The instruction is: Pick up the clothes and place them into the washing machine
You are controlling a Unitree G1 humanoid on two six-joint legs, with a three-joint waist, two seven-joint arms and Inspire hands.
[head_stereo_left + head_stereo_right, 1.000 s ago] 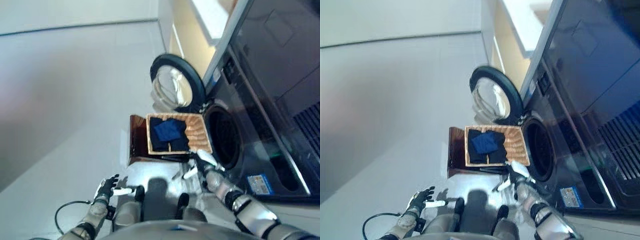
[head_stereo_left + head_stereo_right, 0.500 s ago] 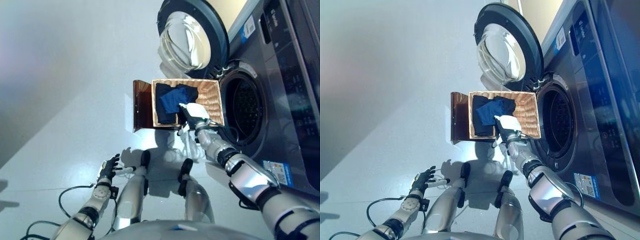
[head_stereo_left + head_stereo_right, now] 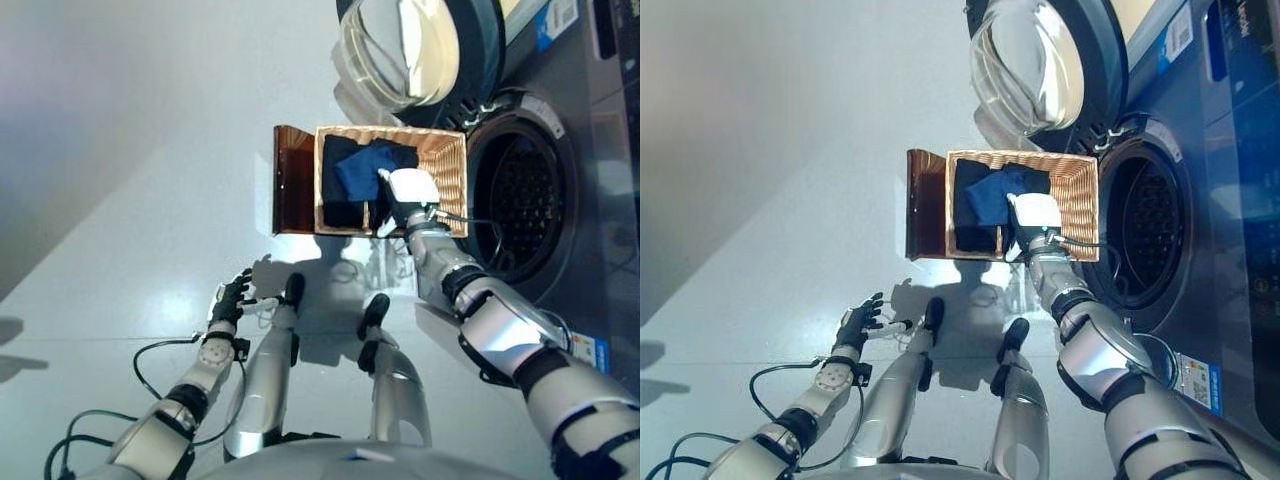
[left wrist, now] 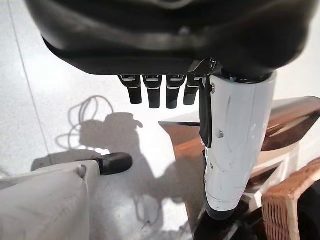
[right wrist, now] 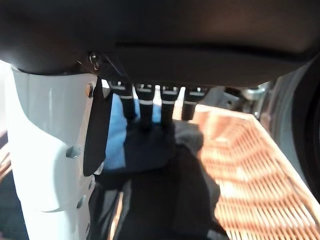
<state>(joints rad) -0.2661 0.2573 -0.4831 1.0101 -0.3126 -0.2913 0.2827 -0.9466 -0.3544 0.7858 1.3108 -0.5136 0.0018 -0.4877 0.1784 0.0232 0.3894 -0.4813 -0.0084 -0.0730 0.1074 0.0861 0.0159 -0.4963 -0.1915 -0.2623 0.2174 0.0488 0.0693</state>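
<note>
Straight, relaxed fingers [image 5: 146, 105] of the robot's right hand [image 3: 408, 190] hang over dark blue clothes [image 3: 362, 170] in a wicker basket [image 3: 1076, 195], holding nothing; whether the tips touch the cloth is unclear. The crumpled heap shows no clear long axis. The basket sits on a brown stool [image 3: 294, 180] just beside the washing machine's [image 3: 590, 140] open drum [image 3: 522, 200], its door [image 3: 1040, 60] cut off above. The left hand [image 3: 856, 325] hangs loosely spread and empty above the floor [image 3: 120, 200].

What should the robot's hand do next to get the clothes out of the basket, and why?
Probably lower the right hand a little and curl its fingers round the blue cloth. That hand is over the wicker basket with fingers straight, holding nothing, and the clothes lie just past them. The washing machine's drum is open beside the basket. The left hand hangs idle.
</note>
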